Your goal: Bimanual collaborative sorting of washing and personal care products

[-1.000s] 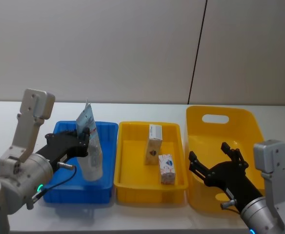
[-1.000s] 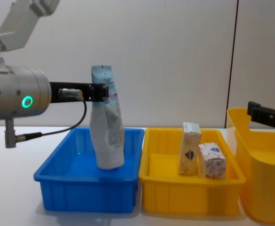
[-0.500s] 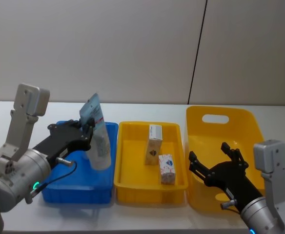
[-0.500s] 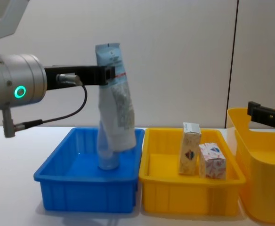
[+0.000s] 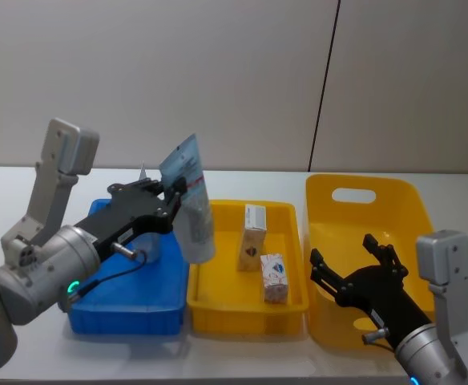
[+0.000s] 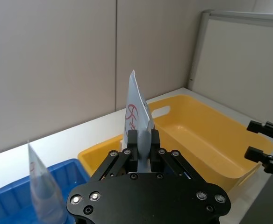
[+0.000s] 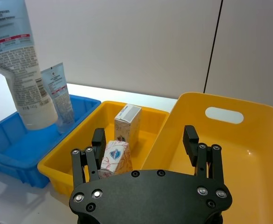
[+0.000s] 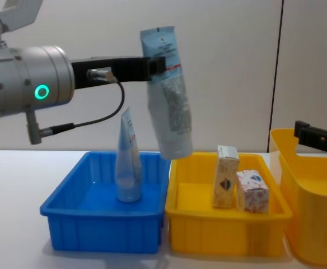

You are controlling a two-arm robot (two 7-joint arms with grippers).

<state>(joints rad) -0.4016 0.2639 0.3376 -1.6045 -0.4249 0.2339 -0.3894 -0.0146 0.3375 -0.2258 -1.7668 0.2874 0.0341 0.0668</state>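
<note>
Left pincer (image 5: 176, 195): clamped narrow on the top part of the soft pale blue-white stand-up pouch (image 8: 166, 95), fingers on both flat faces.
Pouch: held in the air, slightly tilted, touching nothing else; its lower end hangs above where the blue plastic bin (image 8: 102, 232) meets the shallow yellow plastic tray (image 8: 225, 238).
Whitish squeeze tube (image 8: 127, 162): upright, cap down, inside the blue bin, just left of the pouch in the chest view.
Taller beige carton (image 8: 225, 176): upright in the yellow tray.
Squat white carton with red-blue pattern (image 8: 252, 191): in the same tray, right beside the beige carton on its right and nearer the robot; cannot tell if they touch.
Right pincer (image 7: 145, 140): fingers spread wide, holding nothing, poised at the near-left part of the deep yellow bin with a handle slot (image 5: 398, 210).
Table (image 8: 12, 224): white; carries all three containers side by side.
</note>
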